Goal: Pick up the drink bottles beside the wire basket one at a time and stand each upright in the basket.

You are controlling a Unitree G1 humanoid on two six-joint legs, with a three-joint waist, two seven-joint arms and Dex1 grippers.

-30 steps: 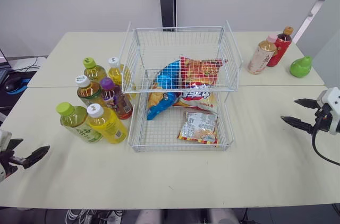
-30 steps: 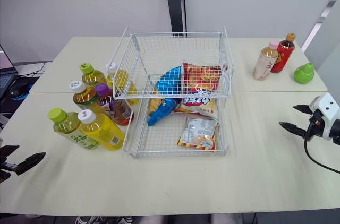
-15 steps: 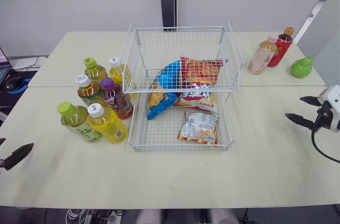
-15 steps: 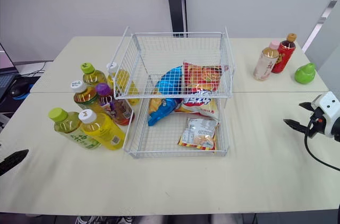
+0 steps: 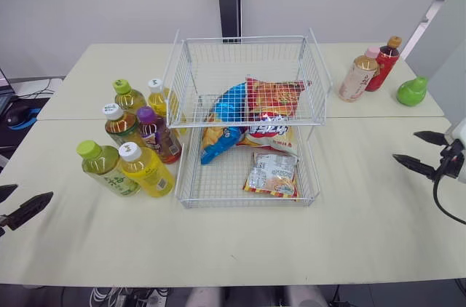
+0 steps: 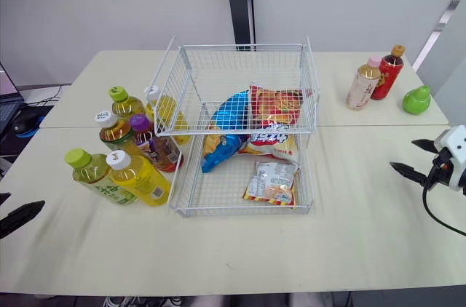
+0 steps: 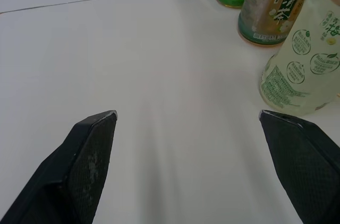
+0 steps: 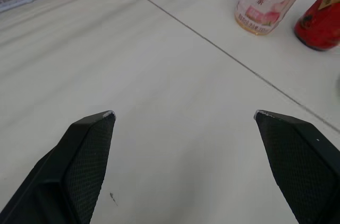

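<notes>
Now both arms sit further out than a second ago: your left claw (image 5: pixel 33 192) has slid back toward the near left corner of the worktop (image 5: pixel 240 241), and your right claw (image 5: pixel 405 145) has drifted toward the right edge. Both claws are spread wide and empty, over bare worktop.

Nothing else has moved. Six drink bottles (image 5: pixel 159 136) stand clustered just beside the left wall of the wire basket (image 5: pixel 247 204). Nearest you are the green-capped bottle (image 5: pixel 102 169) and the yellow bottle (image 5: pixel 145 171), touching each other. A pink-capped bottle (image 5: pixel 358 74) and a red bottle (image 5: pixel 384 61) stand together at the far right, well apart from the basket and near a green pear-shaped thing (image 5: pixel 412 91). Snack packets (image 5: pixel 271 174) lie in the basket, with no bottle among them.

So the pull-back gains you nothing, and the task looks not yet begun. Your left claw is the closer one to the cluster, and the green-capped bottle is the outermost, free on its near side. Bring that claw forward to it first. Mind the yellow bottle pressed against it, which could tip as you close.
</notes>
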